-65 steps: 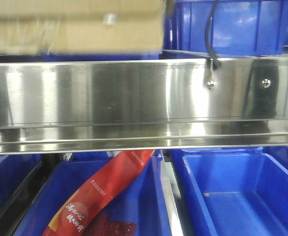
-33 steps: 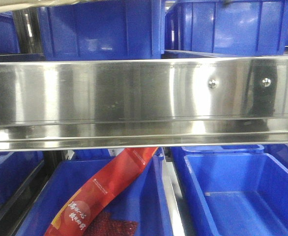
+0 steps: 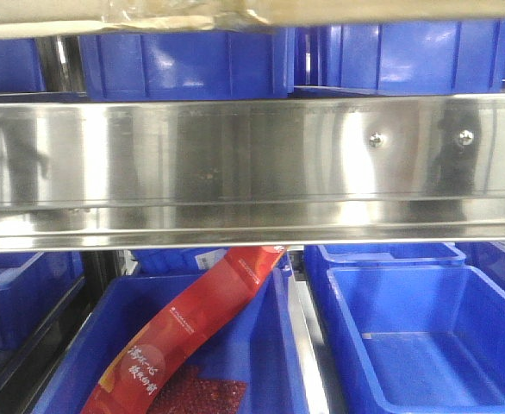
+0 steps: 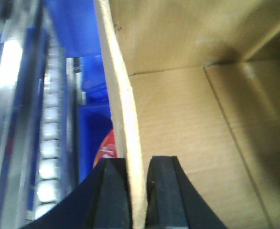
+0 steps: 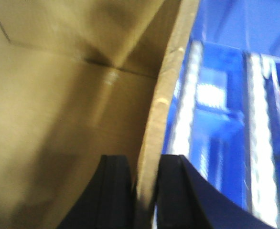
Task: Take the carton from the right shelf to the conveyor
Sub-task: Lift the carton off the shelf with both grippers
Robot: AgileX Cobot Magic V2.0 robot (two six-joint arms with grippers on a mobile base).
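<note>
Though white-lettered, unreadable: red packet [image 3: 183, 332], lower left; left pincer [image 4: 138, 164] and right pincer [image 5: 145, 164] each pinching a carton [image 4: 188, 133] wall.

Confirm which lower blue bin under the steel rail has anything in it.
The centre-left bin: a red printed packet leans across it. The bin to its right shows only bare blue floor.
</note>
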